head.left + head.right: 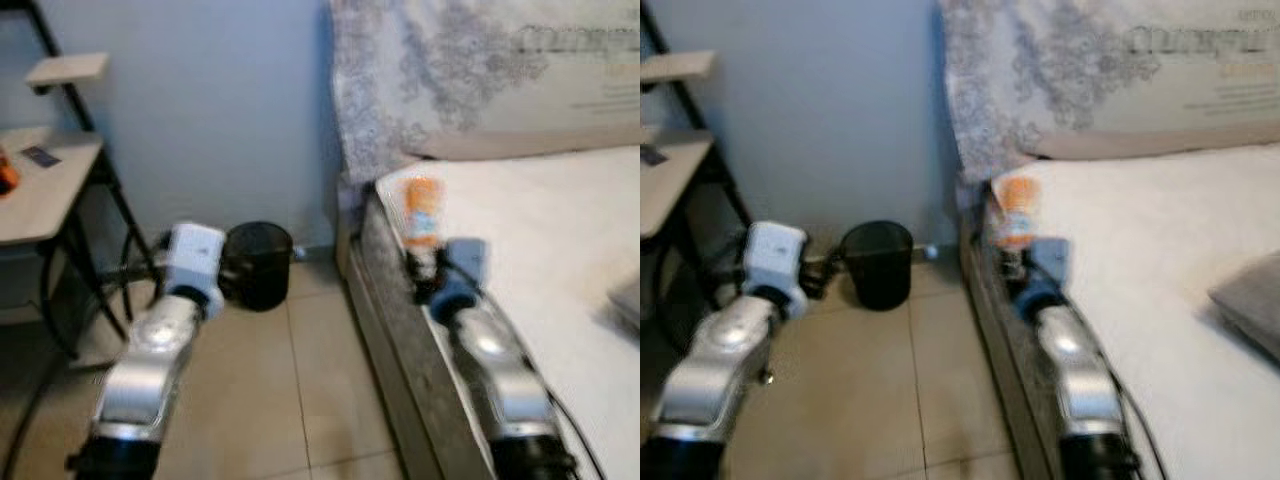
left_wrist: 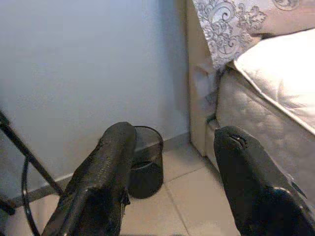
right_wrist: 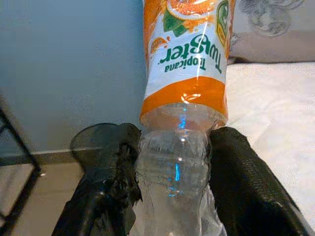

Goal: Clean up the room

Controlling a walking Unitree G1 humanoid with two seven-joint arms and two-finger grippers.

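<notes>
My right gripper (image 3: 172, 172) is shut on a clear plastic bottle (image 3: 184, 98) with an orange and white Tropicana Twister label. It holds the bottle (image 1: 423, 215) upside down over the near corner of the bed. A black mesh waste bin (image 1: 257, 264) stands on the tiled floor against the wall, left of the bed. My left gripper (image 2: 174, 147) is open and hangs above the floor, pointing toward the bin (image 2: 145, 164) with nothing between its fingers.
The bed (image 1: 560, 260) with a white mattress and a patterned pillow (image 1: 450, 70) takes up the right side. A light wooden desk (image 1: 40, 185) on black legs stands at the left. Cables (image 1: 130, 270) lie by the wall near the bin.
</notes>
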